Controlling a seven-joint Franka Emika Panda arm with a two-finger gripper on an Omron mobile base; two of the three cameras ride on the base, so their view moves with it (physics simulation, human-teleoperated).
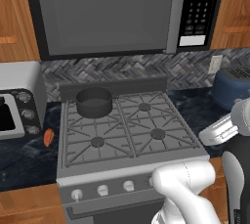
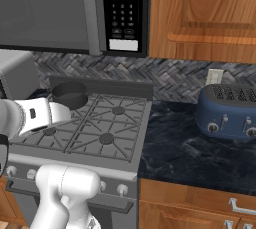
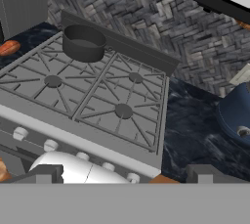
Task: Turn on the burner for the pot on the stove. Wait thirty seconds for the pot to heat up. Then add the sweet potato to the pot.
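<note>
The grey stove (image 1: 146,157) fills the middle of both base views. A dark-grey pot (image 1: 94,101) stands on its back left burner and covers that burner's cap; the pot (image 2: 70,95) is also in the right base view and the pot (image 3: 84,42) in the hand view. The orange-red sweet potato (image 1: 49,137) lies on the dark counter left of the stove, and the sweet potato (image 3: 9,48) is at the hand view's left edge. My gripper (image 3: 125,175) is open and holds nothing. It hangs in front of the stove's front edge, well apart from pot and sweet potato.
White knobs (image 1: 102,190) line the stove front. A silver toaster oven (image 1: 17,100) stands at the left beside the sweet potato. A blue toaster (image 2: 230,110) sits on the counter at the right. A microwave (image 1: 107,12) hangs over the stove.
</note>
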